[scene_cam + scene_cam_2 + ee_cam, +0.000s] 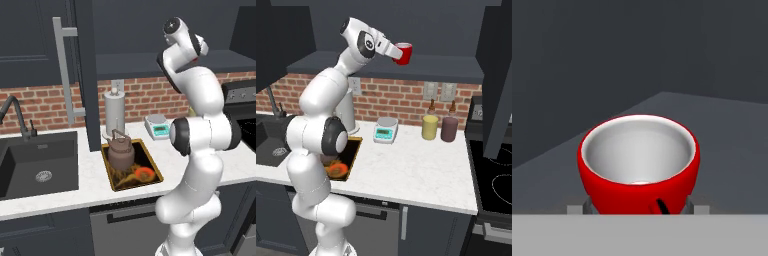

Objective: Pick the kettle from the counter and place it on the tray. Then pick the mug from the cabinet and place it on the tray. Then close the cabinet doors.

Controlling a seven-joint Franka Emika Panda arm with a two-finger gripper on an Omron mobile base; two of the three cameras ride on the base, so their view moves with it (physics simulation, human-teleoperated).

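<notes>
The red mug (404, 54), white inside, stands at the front of the dark cabinet's shelf (441, 67), high above the counter (416, 165). My gripper (397, 52) reaches in from the left. In the hand view the mug (637, 160) sits right against the hand, and the gripper (637, 207) is closed on its lower sides. The squat brownish kettle (120, 152) stands upright on the far half of the flame-patterned tray (156, 169), with nothing holding it. The left cabinet door (30, 45) with its silver bar handle (64, 70) stands open.
A tall silver-white cylinder (114, 112) stands behind the tray, and a small scale (385, 131) is beside it. A yellow bottle (430, 125) and a dark bottle (449, 127) stand by the brick wall. The sink (40, 167) lies left, the stove (493, 175) right. The right door (498, 75) hangs open.
</notes>
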